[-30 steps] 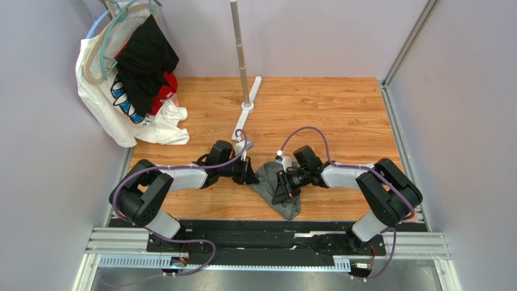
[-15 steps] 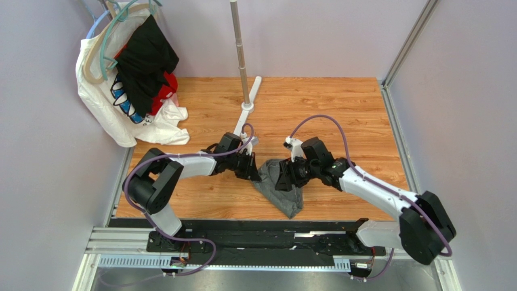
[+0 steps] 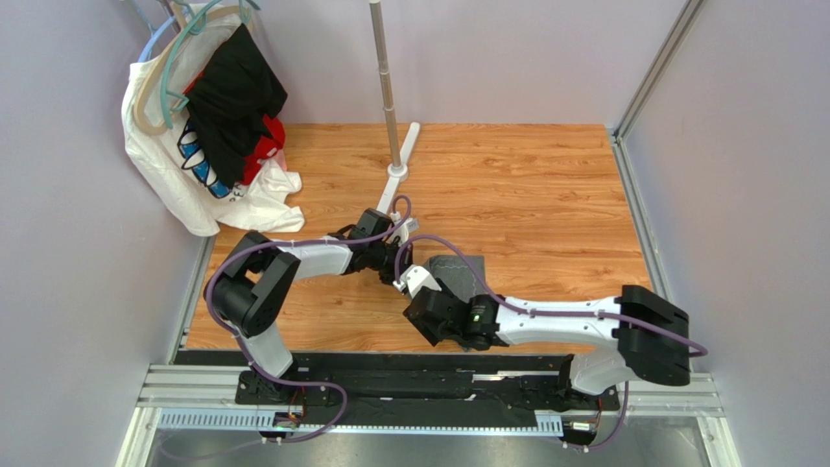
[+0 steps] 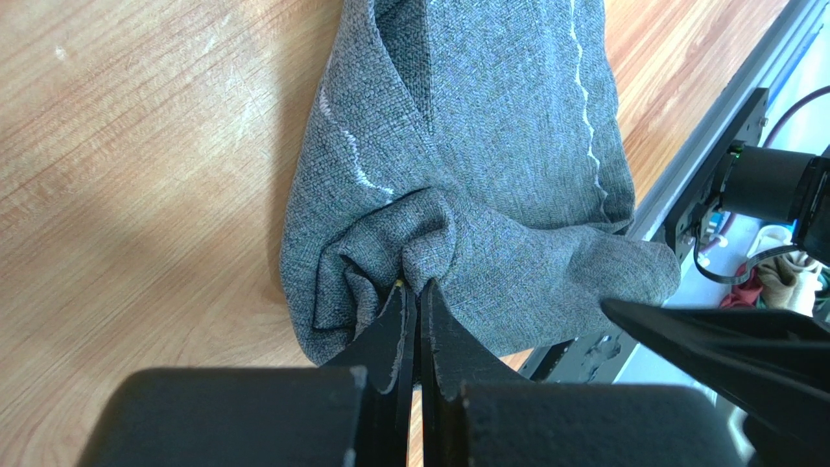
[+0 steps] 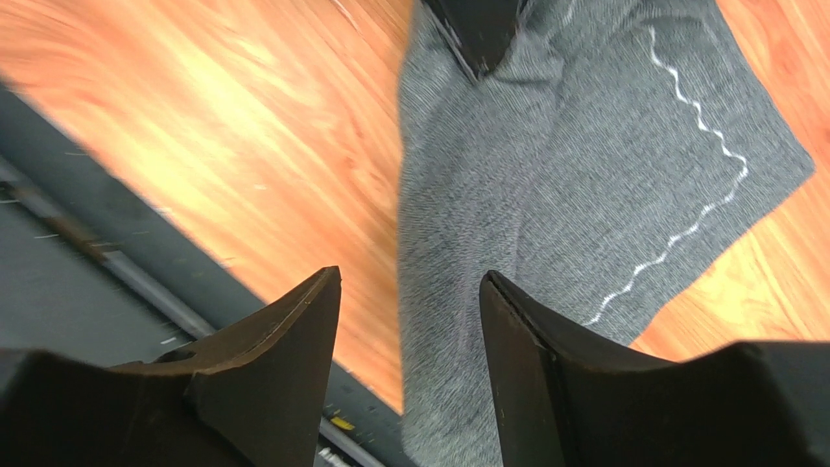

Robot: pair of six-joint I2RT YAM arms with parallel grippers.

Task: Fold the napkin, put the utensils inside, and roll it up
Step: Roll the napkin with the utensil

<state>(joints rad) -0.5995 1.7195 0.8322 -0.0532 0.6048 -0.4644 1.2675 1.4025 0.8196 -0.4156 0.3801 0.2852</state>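
Note:
The dark grey napkin (image 3: 460, 272) lies bunched on the wooden table, with a pale wavy stitched line along its edges (image 4: 487, 146) (image 5: 584, 146). My left gripper (image 3: 399, 274) (image 4: 414, 287) is shut on a bunched fold at the napkin's left end; its fingertip shows at the top of the right wrist view (image 5: 477, 29). My right gripper (image 3: 427, 316) (image 5: 409, 277) is open and empty, hovering over the napkin's near end by the table's front edge. The right arm covers much of the napkin from above. No utensils are in view.
A metal stand pole (image 3: 388, 88) with a white base (image 3: 397, 170) stands at the back centre. White, black and red clothes on hangers (image 3: 209, 117) hang at the back left. The black front rail (image 3: 390, 365) (image 5: 117, 282) runs just below the right gripper.
My right gripper has turned and risen slightly at the napkin's near end, open. The left gripper has stayed shut on the napkin and shifted slightly.

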